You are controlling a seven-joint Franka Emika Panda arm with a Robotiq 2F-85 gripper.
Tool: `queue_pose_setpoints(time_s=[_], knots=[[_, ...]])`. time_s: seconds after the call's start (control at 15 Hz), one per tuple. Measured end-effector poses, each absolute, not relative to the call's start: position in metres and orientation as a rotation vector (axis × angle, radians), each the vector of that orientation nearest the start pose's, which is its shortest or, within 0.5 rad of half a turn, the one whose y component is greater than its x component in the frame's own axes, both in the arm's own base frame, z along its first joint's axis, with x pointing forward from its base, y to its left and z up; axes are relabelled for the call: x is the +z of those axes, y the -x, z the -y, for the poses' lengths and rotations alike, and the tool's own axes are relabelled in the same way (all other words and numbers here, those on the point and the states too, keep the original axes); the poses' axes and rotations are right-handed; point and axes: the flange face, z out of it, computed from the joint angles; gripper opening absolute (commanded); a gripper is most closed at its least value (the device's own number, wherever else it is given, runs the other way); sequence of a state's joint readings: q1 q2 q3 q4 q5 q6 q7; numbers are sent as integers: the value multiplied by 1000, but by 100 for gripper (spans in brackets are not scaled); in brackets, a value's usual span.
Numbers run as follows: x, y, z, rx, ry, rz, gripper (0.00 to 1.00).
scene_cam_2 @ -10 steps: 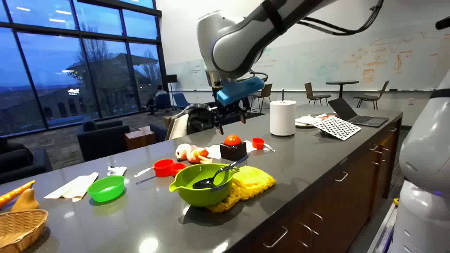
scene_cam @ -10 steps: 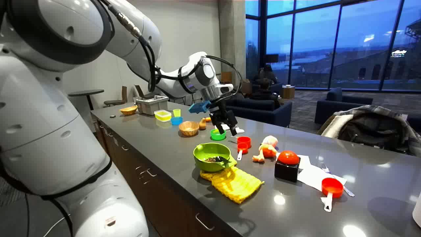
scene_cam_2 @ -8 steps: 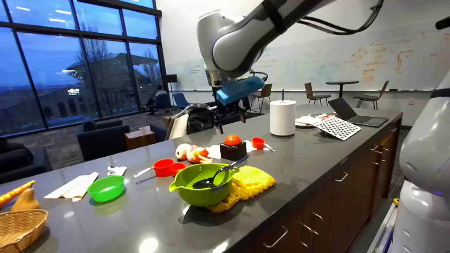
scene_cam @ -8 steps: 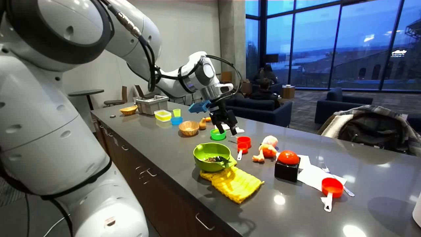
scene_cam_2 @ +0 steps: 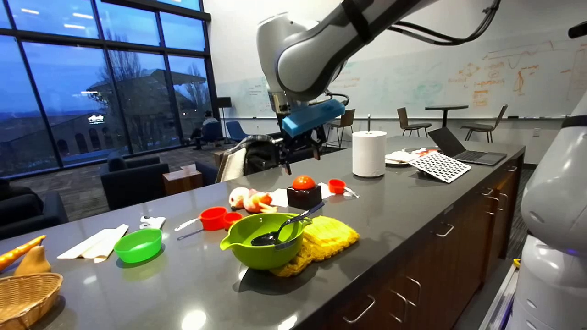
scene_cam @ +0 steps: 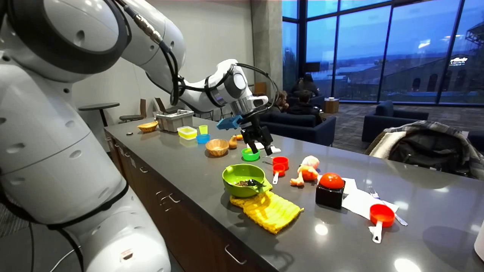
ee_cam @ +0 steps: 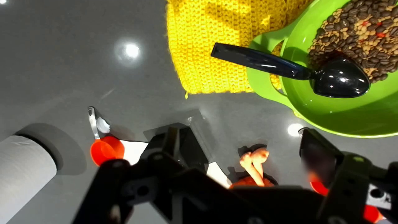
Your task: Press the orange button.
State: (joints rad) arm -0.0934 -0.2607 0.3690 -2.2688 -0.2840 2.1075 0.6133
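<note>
Counter and arm cut off in both exterior views. Wrist view crops the green bowl at right, paper towel roll at left. Gripper hangs above the counter, fingers well apart. Orange button on the counter between pink-orange toy and red measuring cup; in wrist view gripper hides its top, black base partly showing. Vs earlier: arm looks unmoved; a person's head now shows by the sofa.
</note>
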Motion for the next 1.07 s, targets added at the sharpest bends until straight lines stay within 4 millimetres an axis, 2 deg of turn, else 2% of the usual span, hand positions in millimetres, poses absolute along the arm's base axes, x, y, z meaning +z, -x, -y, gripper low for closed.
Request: queue_pose_setpoints(time_s=[0.53,0.8,1.07], knots=[[468,-467,-121,-356,3371,-363,100],[472,-476,-97,-352,3370,-379,100],[478,-498,-75,-354,3372,-321,100]])
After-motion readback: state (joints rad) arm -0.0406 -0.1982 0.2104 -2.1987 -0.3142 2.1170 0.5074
